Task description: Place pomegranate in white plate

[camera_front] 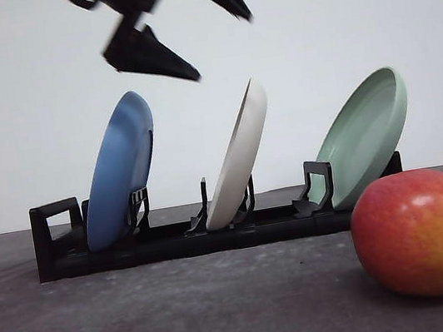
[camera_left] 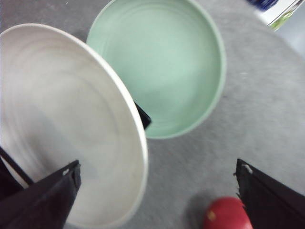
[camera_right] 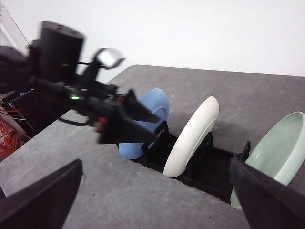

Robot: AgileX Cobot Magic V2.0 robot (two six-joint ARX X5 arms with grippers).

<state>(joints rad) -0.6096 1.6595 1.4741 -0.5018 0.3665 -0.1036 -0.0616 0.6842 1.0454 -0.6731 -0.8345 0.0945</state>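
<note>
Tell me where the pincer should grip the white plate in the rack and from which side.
Grip the white plate by its top rim, coming down from above. It stands on edge, leaning, in the middle slot of the rack, so only the upper rim is free; the blue plate and green plate flank it. The open left pincer already hangs above, probably best placed.

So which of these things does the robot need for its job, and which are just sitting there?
Needed for the job:
- pomegranate, lying on the table
- white plate, standing in the rack
- left gripper, fingers open above the plates

Just sitting there:
- blue plate
- pale green plate
- black rack
</note>
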